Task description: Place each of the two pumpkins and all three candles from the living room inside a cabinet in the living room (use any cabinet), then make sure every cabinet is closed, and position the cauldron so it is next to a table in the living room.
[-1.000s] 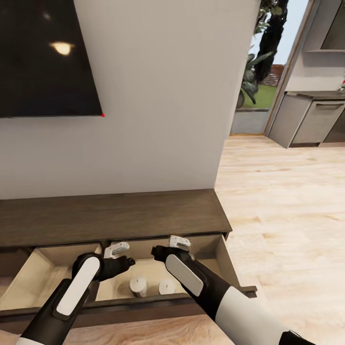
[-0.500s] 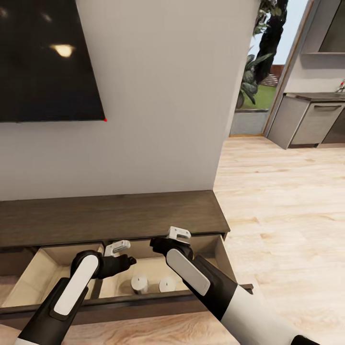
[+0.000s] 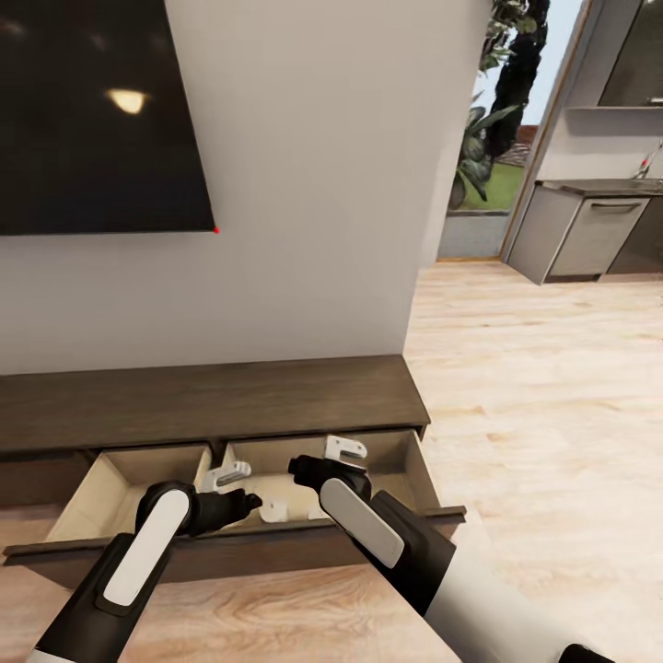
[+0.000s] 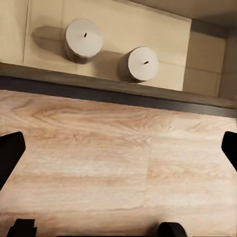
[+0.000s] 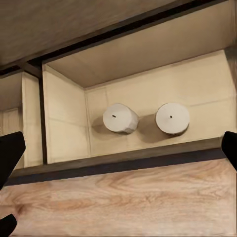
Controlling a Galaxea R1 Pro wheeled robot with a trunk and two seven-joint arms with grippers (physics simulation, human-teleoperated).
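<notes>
The two candles (image 5: 121,118) in the open cabinet (image 3: 212,405) drawer look small, hard and light, easy to pinch round their sides, and both the left gripper (image 3: 227,476) and right gripper (image 3: 343,450) have fingers apart, holding nothing

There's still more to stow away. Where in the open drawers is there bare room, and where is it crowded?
The left compartment looks bare as far as it shows. In the right compartment, the two candles stand side by side, apart, near the front wall; the floor behind them is free. Both grippers hover over the right one.
</notes>
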